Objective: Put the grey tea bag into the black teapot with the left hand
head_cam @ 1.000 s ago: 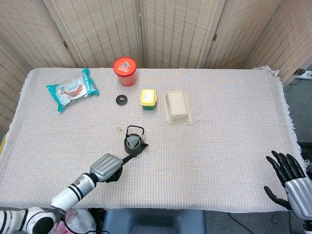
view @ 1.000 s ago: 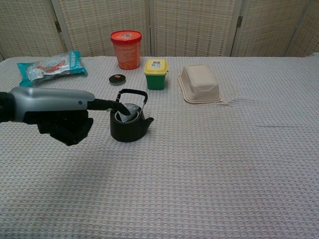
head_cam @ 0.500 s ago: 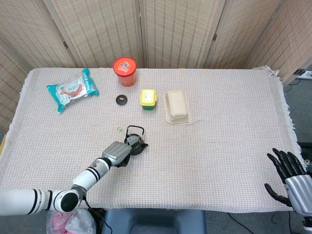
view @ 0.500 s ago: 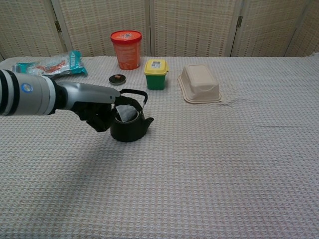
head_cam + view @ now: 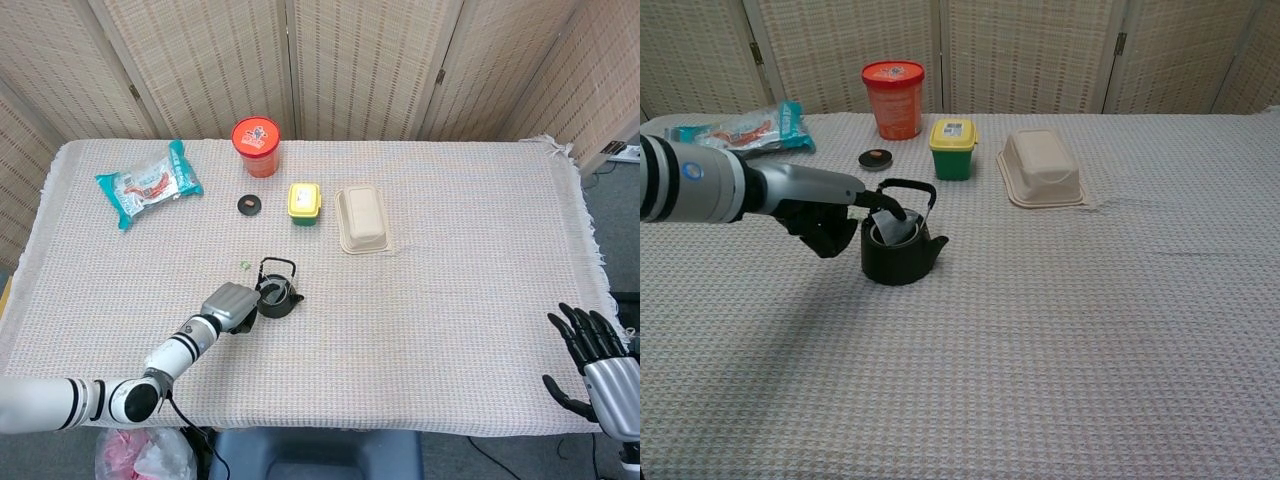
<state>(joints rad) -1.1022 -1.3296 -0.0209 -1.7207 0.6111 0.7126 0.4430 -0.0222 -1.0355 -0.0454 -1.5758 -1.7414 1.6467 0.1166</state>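
The black teapot (image 5: 902, 256) stands on the cloth in the middle left, with its handle upright. The grey tea bag (image 5: 898, 229) sits inside its opening, its top poking above the rim. My left hand (image 5: 825, 207) hovers just left of the pot, its dark fingertips (image 5: 890, 204) reaching over the rim to the tea bag's top corner. Whether they pinch the bag or only touch it is unclear. In the head view the left hand (image 5: 231, 304) is right beside the teapot (image 5: 278, 299). My right hand (image 5: 590, 345) hangs past the table's near right corner, fingers spread, holding nothing.
Behind the pot are a small black lid (image 5: 875, 158), a yellow-lidded green tub (image 5: 953, 149), a red canister (image 5: 893, 98) and a beige container (image 5: 1043, 166). A teal snack packet (image 5: 738, 131) lies at the far left. A tiny green scrap (image 5: 245, 264) lies near the pot.
My left hand has moved only a little beside the teapot. Its fingertips stay at the tea bag in the pot. The right hand has hardly moved.
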